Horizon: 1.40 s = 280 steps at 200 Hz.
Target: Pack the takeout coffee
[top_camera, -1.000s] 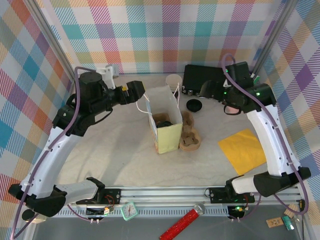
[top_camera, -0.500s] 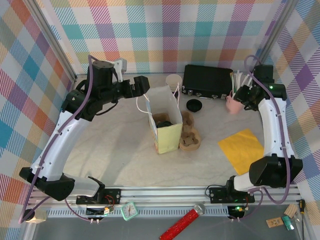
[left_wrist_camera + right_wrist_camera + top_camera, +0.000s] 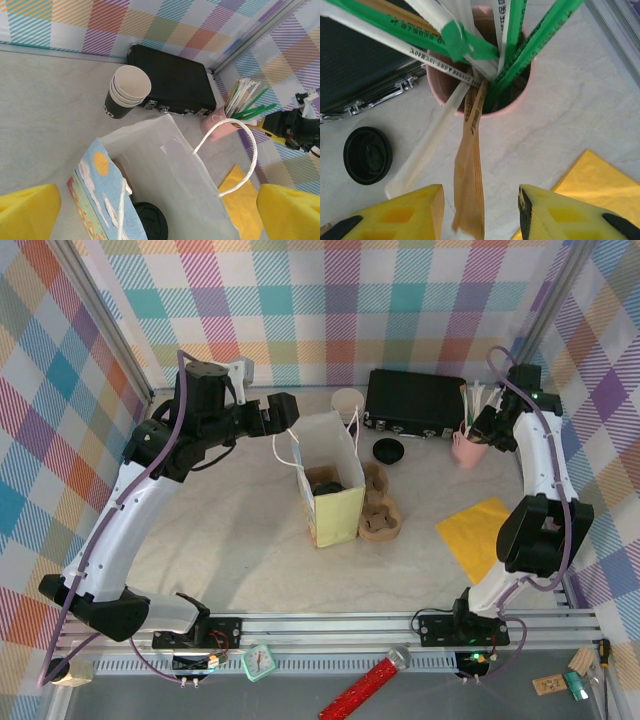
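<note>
Right pincer [image 3: 480, 192] released, straddling brown paper sleeve [image 3: 470, 150] in pink cup [image 3: 440, 85] – centre, clench squarely, lift straight; left pincer [image 3: 157, 192] released.

Pastel plaid walls [image 3: 330, 300]; white bag [image 3: 165, 170], blue printed side; black-lidded coffee [image 3: 150, 222]; pink cup [image 3: 442, 80]; green and white sticks [image 3: 540, 35]; yellow napkin [image 3: 485, 540].

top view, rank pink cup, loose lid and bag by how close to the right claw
1. pink cup, just below the right claw, far right.
2. loose lid, farther left of it.
3. bag, table centre.
</note>
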Available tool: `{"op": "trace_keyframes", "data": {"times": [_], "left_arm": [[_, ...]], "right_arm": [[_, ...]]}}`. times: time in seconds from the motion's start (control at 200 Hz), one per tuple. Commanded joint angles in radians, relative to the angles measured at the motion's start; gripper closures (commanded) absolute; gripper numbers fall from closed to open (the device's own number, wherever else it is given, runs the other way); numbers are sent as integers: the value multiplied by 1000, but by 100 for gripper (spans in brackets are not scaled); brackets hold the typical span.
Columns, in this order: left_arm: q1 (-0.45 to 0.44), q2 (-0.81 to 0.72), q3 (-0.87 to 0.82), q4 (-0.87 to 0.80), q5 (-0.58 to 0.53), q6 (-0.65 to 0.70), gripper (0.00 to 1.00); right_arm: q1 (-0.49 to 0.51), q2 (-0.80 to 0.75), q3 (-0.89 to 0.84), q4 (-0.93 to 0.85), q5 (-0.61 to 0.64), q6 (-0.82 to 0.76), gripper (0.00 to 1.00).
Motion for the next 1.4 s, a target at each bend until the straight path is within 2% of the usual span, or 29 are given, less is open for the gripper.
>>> {"op": "trace_keyframes", "data": {"times": [0.0,0.09,0.19,0.355,0.495,0.6,0.745,0.84,0.915,1.395], "left_arm": [[-1,8,18,11,-20,13,0],[0,10,18,11,-23,10,0],[0,10,15,14,-28,7,0],[2,5,2,22,-27,6,0],[3,4,-5,23,-23,5,0],[5,2,-8,25,-20,5,0],[5,1,-14,27,-15,-1,0],[5,-4,-23,33,-15,-5,0],[5,-10,-32,37,-13,-9,0],[5,-38,-60,50,-3,-11,0]], "right_arm": [[-16,46,64,6,-12,-23,58],[-17,77,81,2,-15,-30,67],[-19,91,90,-13,-25,-29,69],[-18,60,49,-14,-31,-30,57],[-17,29,4,-1,-41,-37,58],[-17,23,-2,-11,-27,-40,63],[-16,-2,-12,-4,-35,-46,80],[-16,-13,-6,-5,-21,-60,82],[-15,-15,11,-25,-12,-68,89],[-2,-180,57,-129,-8,-66,87]]}}
